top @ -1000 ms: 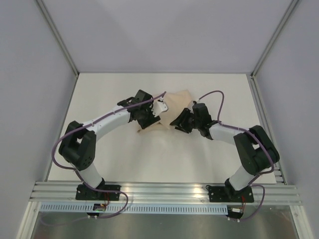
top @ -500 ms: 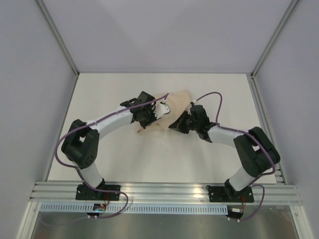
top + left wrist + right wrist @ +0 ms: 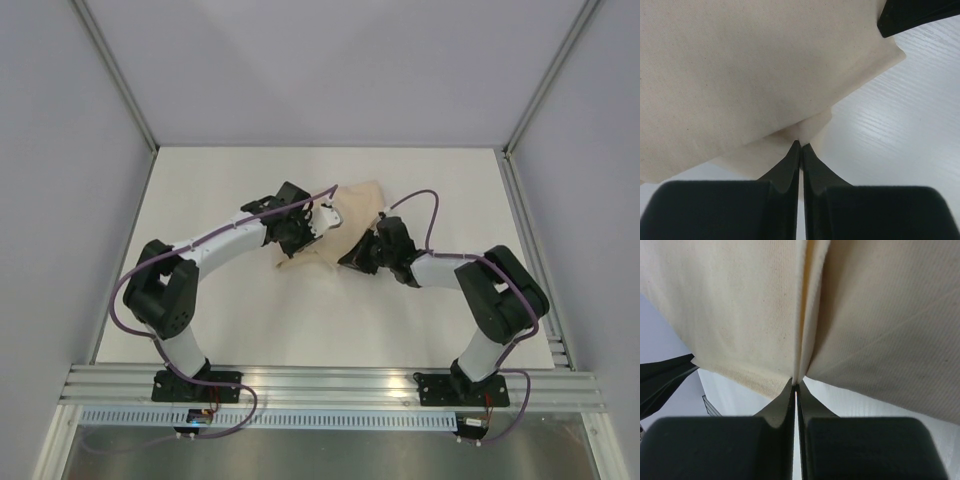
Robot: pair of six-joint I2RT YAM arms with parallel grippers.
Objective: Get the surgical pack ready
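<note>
Clamped shut within the last second on folds of soft tan woven cloth (image 3: pixel 360 200) mid-desk (image 3: pixel 250 320), left end effector (image 3: pixel 800 144) and right end effector (image 3: pixel 795 384) alike, with the pinch clear at the wrists but hidden overhead.

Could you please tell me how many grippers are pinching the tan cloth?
2. The left gripper pinches a fold on the left side of the tan cloth; the right gripper pinches a fold on its right side. None is hidden.

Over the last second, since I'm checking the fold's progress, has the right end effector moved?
Yes: the right end effector has shifted slightly toward the aluminium rail at the near edge, pinching the tan cloth.
</note>
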